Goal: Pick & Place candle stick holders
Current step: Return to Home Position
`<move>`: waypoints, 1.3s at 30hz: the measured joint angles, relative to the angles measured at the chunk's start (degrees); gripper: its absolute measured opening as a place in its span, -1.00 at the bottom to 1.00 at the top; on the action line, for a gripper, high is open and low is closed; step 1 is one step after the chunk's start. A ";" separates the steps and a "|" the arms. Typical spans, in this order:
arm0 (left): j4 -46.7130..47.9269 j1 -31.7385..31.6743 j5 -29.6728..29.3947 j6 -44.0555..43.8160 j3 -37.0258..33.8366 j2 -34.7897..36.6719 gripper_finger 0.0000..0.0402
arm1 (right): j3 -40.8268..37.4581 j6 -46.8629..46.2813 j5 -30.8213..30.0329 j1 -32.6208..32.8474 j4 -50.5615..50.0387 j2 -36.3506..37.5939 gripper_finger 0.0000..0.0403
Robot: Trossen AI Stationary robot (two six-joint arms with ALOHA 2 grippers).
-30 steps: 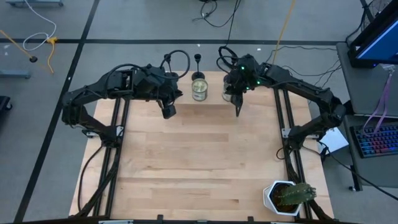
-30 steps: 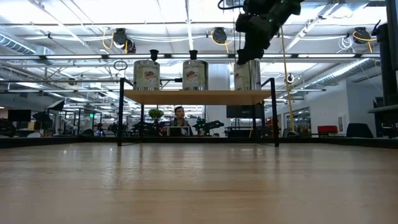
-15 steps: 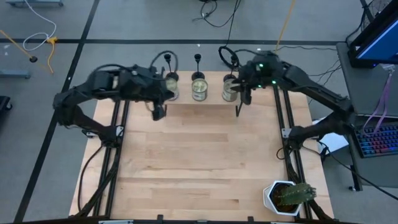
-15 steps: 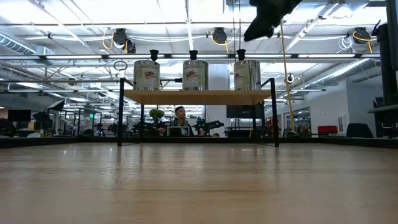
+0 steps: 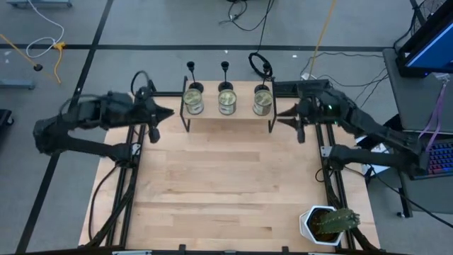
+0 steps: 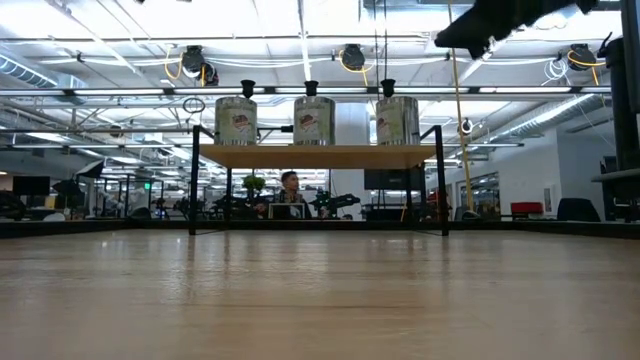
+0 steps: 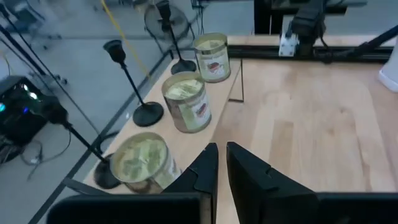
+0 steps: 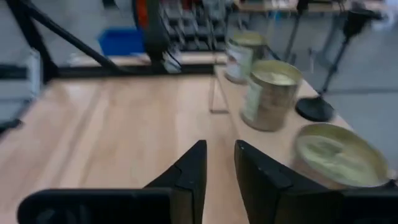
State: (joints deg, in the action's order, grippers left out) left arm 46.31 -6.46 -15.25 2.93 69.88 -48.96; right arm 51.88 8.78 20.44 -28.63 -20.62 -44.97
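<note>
Three black candle stick holders (image 5: 191, 69) (image 5: 225, 69) (image 5: 267, 69) stand upright on their round bases in a row at the table's far edge. Each stands just behind one of three tin cans (image 5: 226, 101) on a small wooden shelf (image 5: 226, 119). In the low view their cups (image 6: 311, 88) show above the cans. My left gripper (image 5: 168, 113) hovers left of the shelf, pointing right, shut and empty. My right gripper (image 5: 281, 117) hovers right of the shelf, pointing left, with a narrow gap between its fingers, empty. The wrist views show the holders' bases (image 7: 147, 114) (image 8: 315, 109).
A white pot with a green plant (image 5: 325, 223) stands at the table's near right corner. The wooden table (image 5: 226, 184) lies bare in front of the shelf. A person (image 6: 290, 185) shows far off in the room behind.
Both grippers have drawn away from the shelf and turned level. The left one has gone toward the table's left edge, the right one up and toward the right edge. The right-hand holder, hidden behind the right gripper before, now stands free behind its can.
</note>
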 joint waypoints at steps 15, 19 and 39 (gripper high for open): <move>-29.03 0.00 -2.84 -3.18 -42.31 35.34 -0.81 | -25.23 -6.97 0.84 -0.01 14.13 21.98 -0.64; -30.79 0.00 -2.84 -2.34 -47.62 41.56 -0.81 | -29.97 -9.41 0.86 -0.01 17.52 26.30 -0.64; -45.95 0.00 0.39 3.52 -63.68 48.69 -0.81 | -44.82 -16.54 0.90 -0.01 22.74 44.57 -0.64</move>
State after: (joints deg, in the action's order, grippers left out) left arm 0.36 -6.46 -14.85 6.46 6.20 -0.27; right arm 7.05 -7.76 21.34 -28.64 2.12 -0.40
